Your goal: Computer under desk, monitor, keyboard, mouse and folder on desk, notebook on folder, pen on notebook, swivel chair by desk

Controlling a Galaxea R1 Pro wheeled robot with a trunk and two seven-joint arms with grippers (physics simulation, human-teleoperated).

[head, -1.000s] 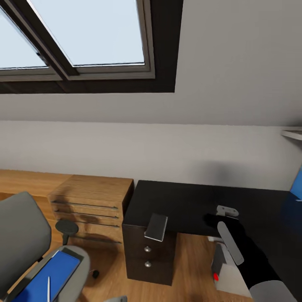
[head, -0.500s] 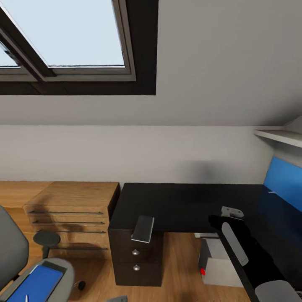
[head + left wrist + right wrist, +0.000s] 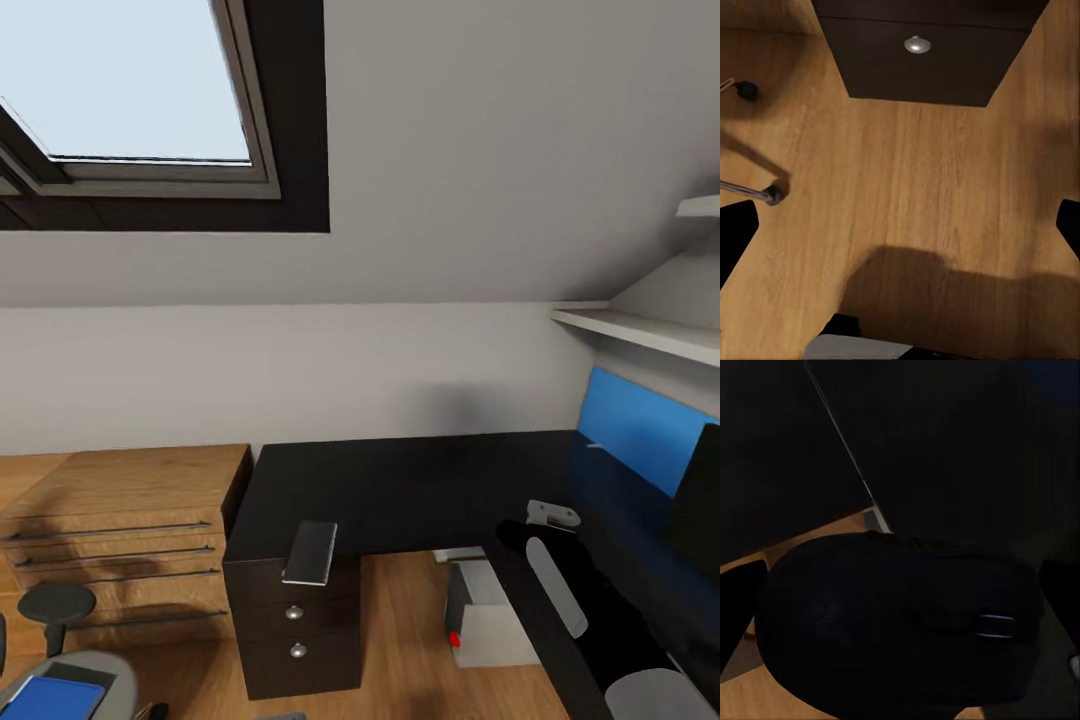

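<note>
View has swung right — monitor (image 3: 700, 500) edge now showing.

skylight (image 3: 130, 90) | grey wall (image 3: 450, 200) | wood chest (image 3: 120, 520) | wood floor (image 3: 915, 195)

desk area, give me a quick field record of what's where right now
desk: glossy black top, drawer unit with two round knobs at its near corner
computer: on the floor under the desk, red dot facing out
chair: left of the desk, partly cut off
folder: blue, lying on the chair seat
mouse: dark, close between the right gripper's fingers, over the desk edge
left gripper: open, above bare wood floor
chest of drawers: light wood, left of the desk
</note>
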